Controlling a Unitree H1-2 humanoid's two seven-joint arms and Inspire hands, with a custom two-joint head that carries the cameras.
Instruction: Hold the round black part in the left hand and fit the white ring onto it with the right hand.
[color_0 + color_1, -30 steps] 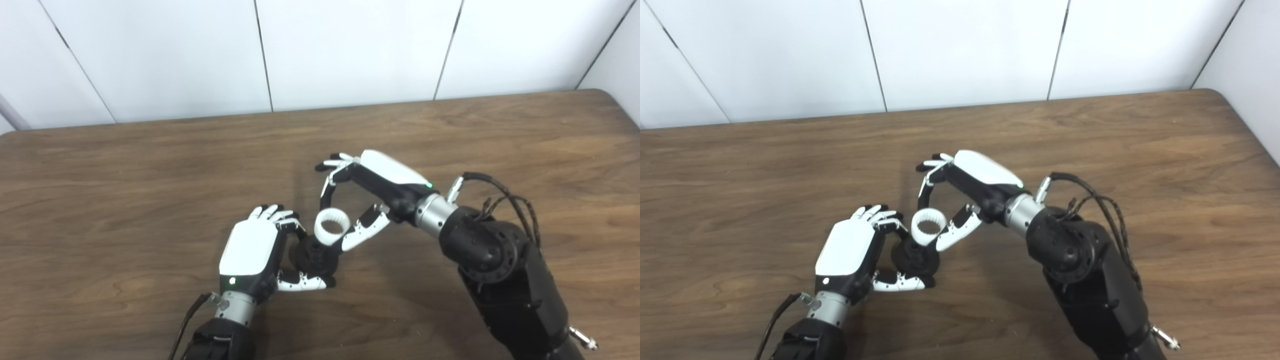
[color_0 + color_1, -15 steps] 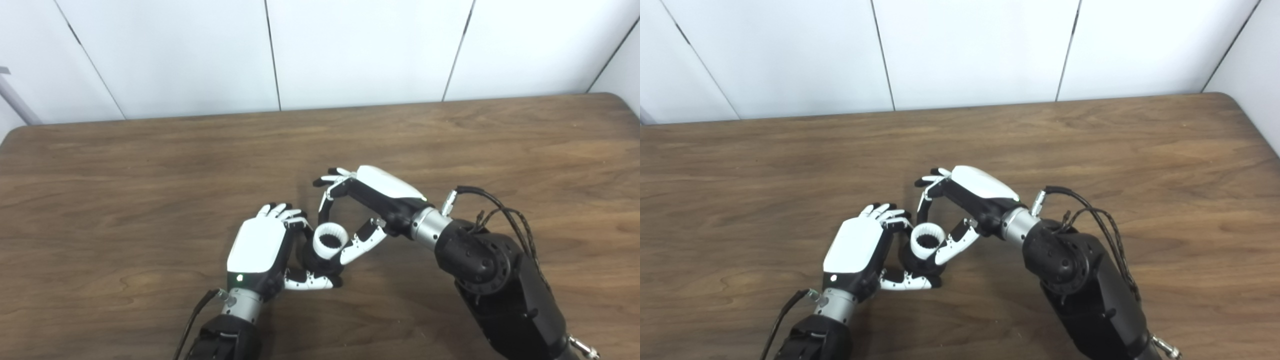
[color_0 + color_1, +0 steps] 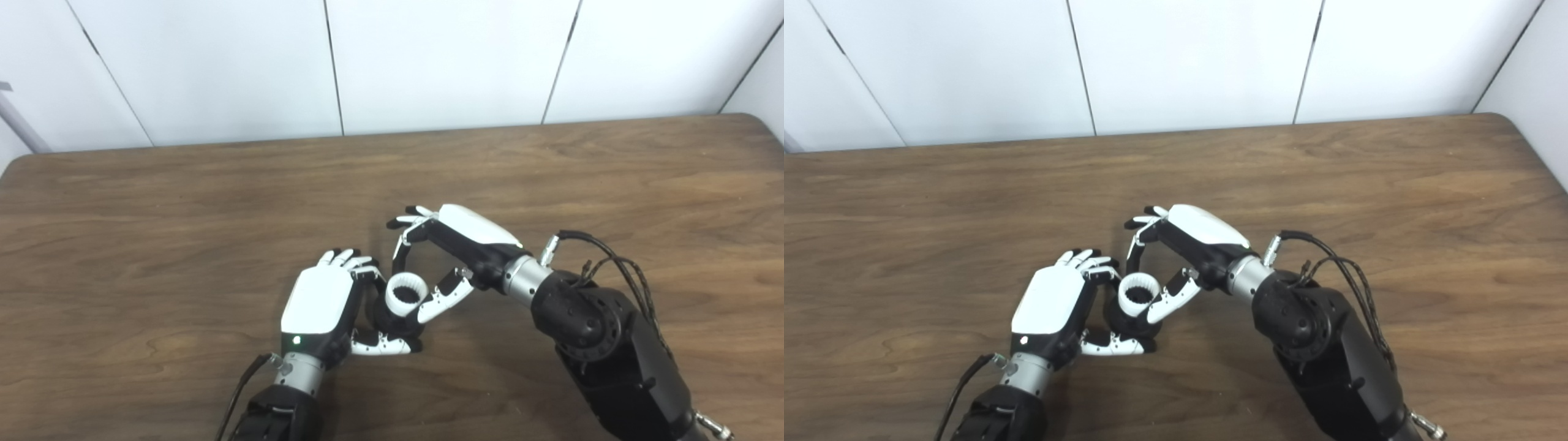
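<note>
Right hand presses white ring onto left hand's black part

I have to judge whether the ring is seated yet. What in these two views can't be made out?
- Black part: both views, mostly covered by the ring and the left robot hand.
- Seating: the joint under the ring is hidden by it; too small to tell.
- Left fingers: palm side faces away.
- Right robot hand: finger contact behind the ring is unclear.
- Right forearm: cut off by the bottom edge.
</note>
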